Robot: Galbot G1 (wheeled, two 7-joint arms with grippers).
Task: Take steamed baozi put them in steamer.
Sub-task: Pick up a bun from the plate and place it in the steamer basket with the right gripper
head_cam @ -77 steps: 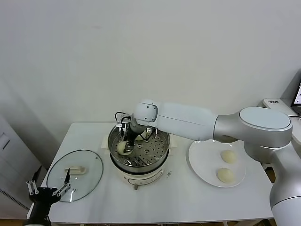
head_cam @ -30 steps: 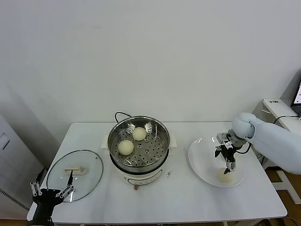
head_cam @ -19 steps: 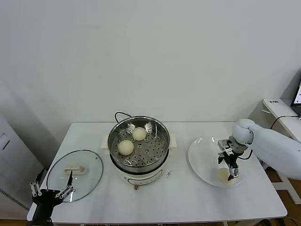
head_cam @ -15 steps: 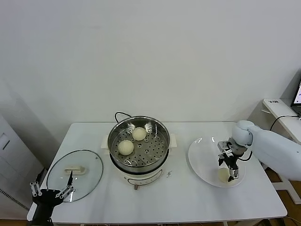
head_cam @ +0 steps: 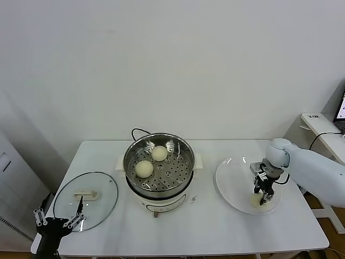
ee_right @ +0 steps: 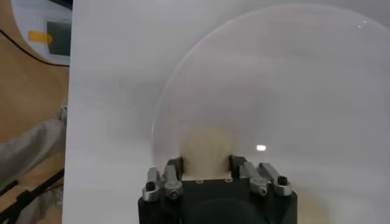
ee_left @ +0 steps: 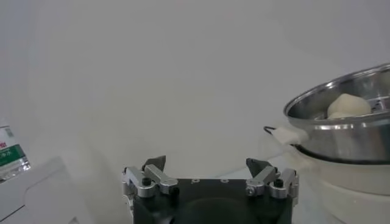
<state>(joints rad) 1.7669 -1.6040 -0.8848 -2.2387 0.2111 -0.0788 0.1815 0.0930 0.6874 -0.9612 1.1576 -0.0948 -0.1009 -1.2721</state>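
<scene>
The steamer (head_cam: pixel 130 160) stands mid-table on its white base, with two baozi inside, one at the front left (head_cam: pixel 143 169) and one behind it (head_cam: pixel 159 153). My right gripper (head_cam: pixel 263 198) is low over the white plate (head_cam: pixel 232 178), its fingers closed against both sides of a baozi (head_cam: pixel 255 201) that still rests on the plate. The right wrist view shows that baozi (ee_right: pixel 207 146) between the fingers (ee_right: pixel 174 169) of the gripper (ee_right: pixel 206 163). Another baozi (ee_right: pixel 312 212) shows faintly beside the gripper body. My left gripper (head_cam: pixel 56 220) hangs open and empty off the table's front left.
A round glass lid (head_cam: pixel 105 200) with a white handle lies on the table's left side. A black cord (head_cam: pixel 137 131) runs behind the steamer. A white device (head_cam: pixel 318 120) sits off the table's right end. The left wrist view shows the steamer (ee_left: pixel 347 137) from the side.
My right gripper has left the steamer, crossed to the plate and come down over the front baozi, and its fingers have closed in on it. The left arm has stayed put.
</scene>
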